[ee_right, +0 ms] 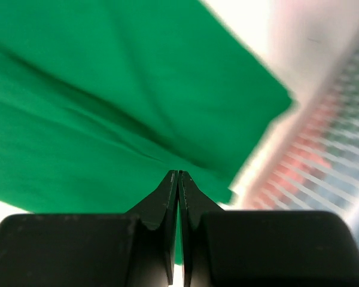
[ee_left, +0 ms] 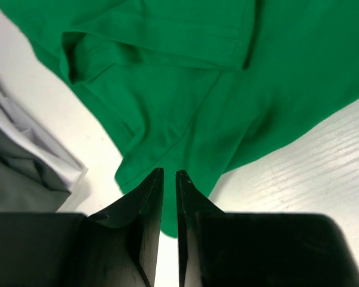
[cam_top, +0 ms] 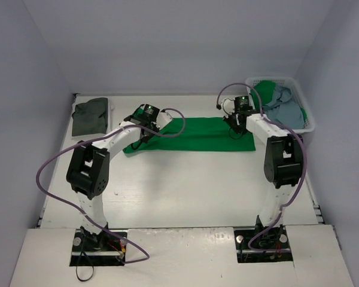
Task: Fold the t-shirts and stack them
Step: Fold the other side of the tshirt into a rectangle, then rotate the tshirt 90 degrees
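A green t-shirt [cam_top: 197,134] lies beside the laundry basket [cam_top: 272,79], long axis pointing away from it. The right gripper [ee_right: 178,174], pressed together, pinches its basket-side edge. The left gripper [ee_left: 169,172], almost closed, perhaps grips the far end.

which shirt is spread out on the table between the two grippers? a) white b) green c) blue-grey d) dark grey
b: the green shirt lies flat on the table, with the left gripper at its left end and the right gripper at its right end.
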You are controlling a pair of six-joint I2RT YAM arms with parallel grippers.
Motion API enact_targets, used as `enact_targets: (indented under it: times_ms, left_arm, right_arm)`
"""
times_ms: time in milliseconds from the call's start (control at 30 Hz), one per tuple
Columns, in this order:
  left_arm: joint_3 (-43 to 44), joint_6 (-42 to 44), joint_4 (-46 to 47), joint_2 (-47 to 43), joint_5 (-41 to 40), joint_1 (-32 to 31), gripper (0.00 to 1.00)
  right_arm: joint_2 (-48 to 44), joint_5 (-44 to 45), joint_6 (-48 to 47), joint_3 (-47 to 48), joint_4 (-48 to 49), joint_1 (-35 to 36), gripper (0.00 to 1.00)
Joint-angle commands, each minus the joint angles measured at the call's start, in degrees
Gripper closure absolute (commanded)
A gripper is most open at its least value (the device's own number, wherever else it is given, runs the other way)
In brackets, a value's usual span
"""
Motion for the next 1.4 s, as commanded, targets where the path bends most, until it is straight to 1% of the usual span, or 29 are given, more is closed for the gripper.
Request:
enact_targets:
  times_ms: [0, 233, 400, 500, 667, 700, 733, 800, 867, 933, 967, 1000, 1067, 1100, 1200, 1233, 1267, 1300, 1333, 1367]
  left_arm:
    - [3.24, -2.03, 1.58, 0.16, 1.55, 0.25, 0.90]
    - [1.84, -1.77, 2.55, 3.59, 1.99, 0.34, 0.93]
    - [2.18, -0.81, 4.13, 7.18, -0.11, 0.60, 0.93]
    - [2.97, -0.28, 4.84, 9.12, -1.78, 1.13, 0.93]
    - [5.17, -0.37, 5.80, 11.67, -3.71, 2.18, 0.92]
    - [6.30, -0.19, 5.89, 12.81, -3.98, 2.53, 0.91]
    - [6.93, -0.10, 5.80, 13.34, -4.33, 2.71, 0.87]
    - [9.29, 0.07, 5.37, 15.27, -5.21, 3.15, 0.82]
    - [10.70, -0.01, 4.58, 16.16, -4.95, 3.85, 0.74]
    - [12.63, -0.45, 3.61, 16.95, -3.99, 4.64, 0.73]
    - [13.25, -0.63, 3.17, 17.04, -2.07, 4.82, 0.73]
    - [13.87, -0.37, 2.64, 17.04, -0.75, 4.99, 0.73]
    - [14.84, 0.24, 2.11, 16.78, 2.50, 5.08, 0.73]
    - [15.02, 1.29, 2.11, 16.34, 3.56, 5.08, 0.73]
    - [15.37, 3.58, 3.08, 15.81, 7.26, 5.17, 0.73]
    - [15.54, 4.11, 3.25, 15.72, 7.87, 5.26, 0.73]
    - [16.41, 4.64, 3.25, 15.89, 10.58, 5.43, 0.73]
    - [17.03, 5.43, 3.34, 16.51, 11.48, 5.52, 0.73]
    - [18.08, 5.78, 2.39, 17.03, 12.79, 5.70, 0.73]
    - [20.62, 6.22, 1.68, 17.73, 13.76, 5.79, 0.73]
  right_arm:
    - [1.98, -4.09, -0.09, 0.88, -2.50, 1.50, 1.00]
    - [6.81, -4.89, 0.44, 2.46, -4.17, 3.08, 1.00]
    - [9.10, -3.66, 0.53, 3.16, -5.05, 4.14, 1.00]
    - [9.11, -3.74, -0.35, 1.76, -6.37, 4.93, 1.00]
    - [6.47, -4.79, -2.81, -2.37, -9.79, 5.54, 1.00]
    - [5.95, -5.58, -3.94, -4.03, -10.41, 5.72, 1.00]
    - [4.63, -6.02, -4.48, -5.00, -11.81, 5.90, 1.00]
    - [2.96, -6.55, -6.14, -7.28, -12.78, 6.86, 1.00]
    - [-0.29, -7.08, -7.11, -11.50, -13.66, 8.00, 1.00]
    - [-4.40, -7.08, -7.99, -14.58, -14.10, 10.81, 1.00]
    - [-5.65, -6.99, -8.26, -17.38, -14.28, 11.86, 1.00]
    - [-6.97, -6.99, -8.44, -18.71, -14.46, 14.40, 1.00]
    - [-10.66, -7.78, -8.00, -21.78, -14.81, 16.96, 1.00]
    - [-12.50, -8.13, -7.56, -22.58, -14.98, 19.84, 1.00]
    - [-15.32, -8.84, -5.19, -24.87, -15.16, 25.13, 1.00]
    - [-15.76, -9.19, -4.49, -25.22, -15.16, 28.54, 1.00]
    - [-16.12, -9.80, -2.74, -25.57, -15.25, 30.40, 1.00]
    - [-16.47, -10.85, -1.94, -25.66, -15.25, 32.07, 1.00]
    - [-16.56, -11.38, -1.32, -25.84, -15.34, 35.66, 1.00]
    - [-16.56, -11.91, 0.16, -25.93, -15.25, 37.34, 1.00]
